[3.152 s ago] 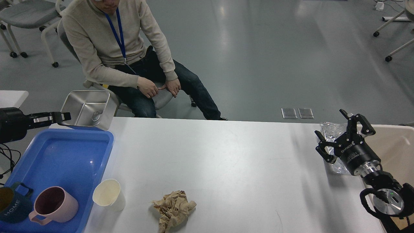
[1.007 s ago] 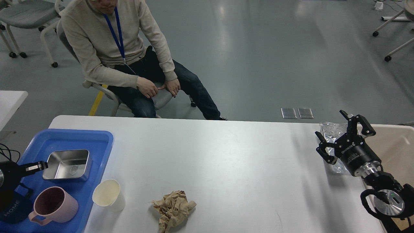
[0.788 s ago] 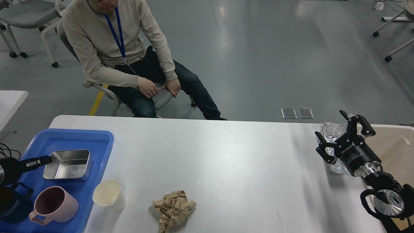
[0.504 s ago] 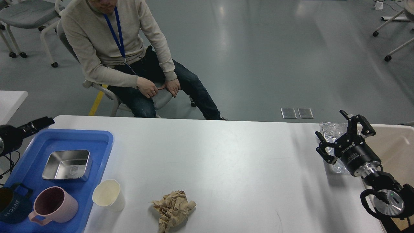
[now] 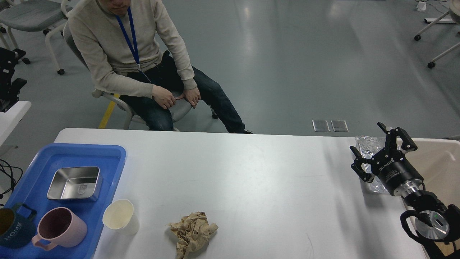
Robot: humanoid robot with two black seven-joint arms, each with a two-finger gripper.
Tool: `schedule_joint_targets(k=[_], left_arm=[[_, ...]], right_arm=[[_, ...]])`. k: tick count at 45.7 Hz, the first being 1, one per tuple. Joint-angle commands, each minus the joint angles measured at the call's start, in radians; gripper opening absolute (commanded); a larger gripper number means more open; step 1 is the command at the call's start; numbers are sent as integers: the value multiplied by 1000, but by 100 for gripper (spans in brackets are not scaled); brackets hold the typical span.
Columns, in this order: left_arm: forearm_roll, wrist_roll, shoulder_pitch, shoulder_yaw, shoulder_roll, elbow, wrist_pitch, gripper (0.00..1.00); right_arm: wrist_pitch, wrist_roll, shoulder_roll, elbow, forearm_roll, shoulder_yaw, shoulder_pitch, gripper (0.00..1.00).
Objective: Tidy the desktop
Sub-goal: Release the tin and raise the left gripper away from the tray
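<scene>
Three items sit in the blue tray (image 5: 36, 158) at the desktop's (image 5: 251, 180) left end: steel container (image 5: 74, 183), pink mug (image 5: 61, 227), dark blue "HOME" mug (image 5: 12, 228). I'd call that part done.

Left on the white desktop: cream paper cup (image 5: 120, 217) just beside the tray's right edge, crumpled brown paper (image 5: 193, 232) near the front edge at centre-left, and a crinkled clear wrapper (image 5: 370, 160) at the far right, next to the beige bin (image 5: 444, 162).

My right gripper (image 5: 382, 151) hangs over that wrapper, fingers spread, grasping nothing. My left gripper (image 5: 7, 82) is up at the left frame edge, dark and end-on; can't tell its state.

Judgement: roughly half done. Probably cup to tray, paper and wrapper to bin.
</scene>
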Motion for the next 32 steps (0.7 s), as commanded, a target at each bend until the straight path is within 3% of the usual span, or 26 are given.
schedule_joint_targets(k=[1, 13, 20, 26, 32], left_arm=[[-4, 1, -1, -153, -14, -16, -1, 96], [-20, -4, 54, -330, -83, -123, -6, 96], [-23, -5, 100, -365, -67, -301, -12, 96], [-23, -2, 160, -434, -67, -431, 25, 96], [-23, -5, 203, -487, -83, -465, 89, 96]], right_arm=[[1, 0, -4, 0, 0, 1, 0, 100], [1, 0, -4, 0, 0, 1, 0, 100], [1, -1, -7, -1, 0, 3, 0, 100], [1, 0, -6, 0, 0, 3, 0, 100], [1, 0, -6, -1, 0, 3, 0, 100]])
